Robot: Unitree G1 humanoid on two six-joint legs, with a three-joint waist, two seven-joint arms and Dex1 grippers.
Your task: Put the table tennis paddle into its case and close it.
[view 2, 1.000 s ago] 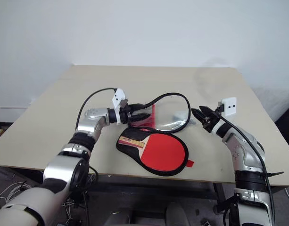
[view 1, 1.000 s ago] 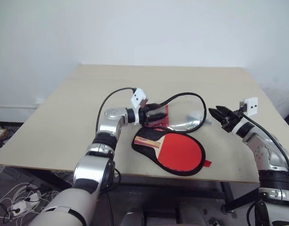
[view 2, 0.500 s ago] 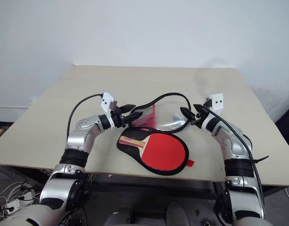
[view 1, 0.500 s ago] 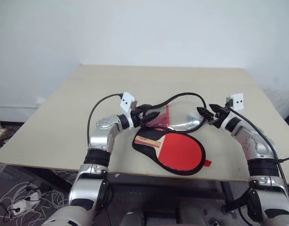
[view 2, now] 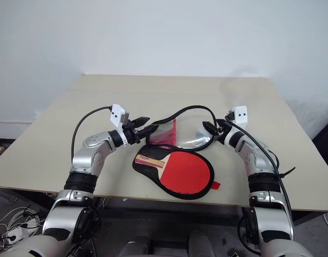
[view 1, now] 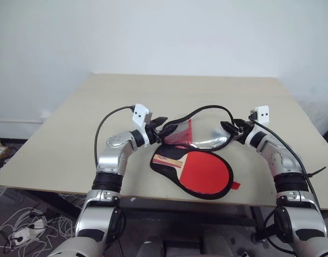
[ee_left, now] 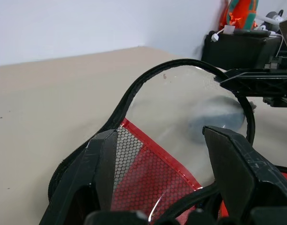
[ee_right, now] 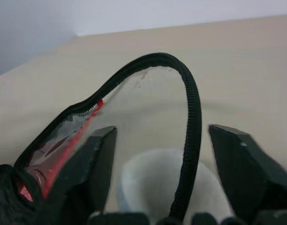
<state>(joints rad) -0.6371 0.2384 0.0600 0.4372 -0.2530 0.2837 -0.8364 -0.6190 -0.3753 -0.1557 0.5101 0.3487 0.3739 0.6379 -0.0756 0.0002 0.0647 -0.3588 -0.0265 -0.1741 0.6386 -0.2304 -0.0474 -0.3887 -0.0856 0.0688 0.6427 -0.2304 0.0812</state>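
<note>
The table tennis paddle [view 1: 204, 172], red face up, lies in the black half of the case [view 1: 217, 197] near the table's front edge. Its wooden handle [view 1: 166, 160] points left. The case's clear flap [view 1: 206, 127] stands raised behind it, with a black rim and a red mesh strip. My left gripper [view 1: 165, 125] is open at the flap's narrow end, and the flap [ee_left: 171, 140] lies between its fingers. My right gripper [view 1: 228, 130] is open at the flap's round end, and the black rim [ee_right: 192, 136] runs between its fingers.
A small pale round object [ee_right: 152, 185] lies on the table [view 1: 99, 107] behind the flap. A red tab [view 1: 236, 186] sticks out at the case's right end. A black box [ee_left: 241, 44] stands beyond the table. Cables [view 1: 16, 233] lie on the floor at lower left.
My right gripper has moved left, in to the flap's rim. My left gripper has drawn back a little to the left along the flap. Paddle and case have not moved.
</note>
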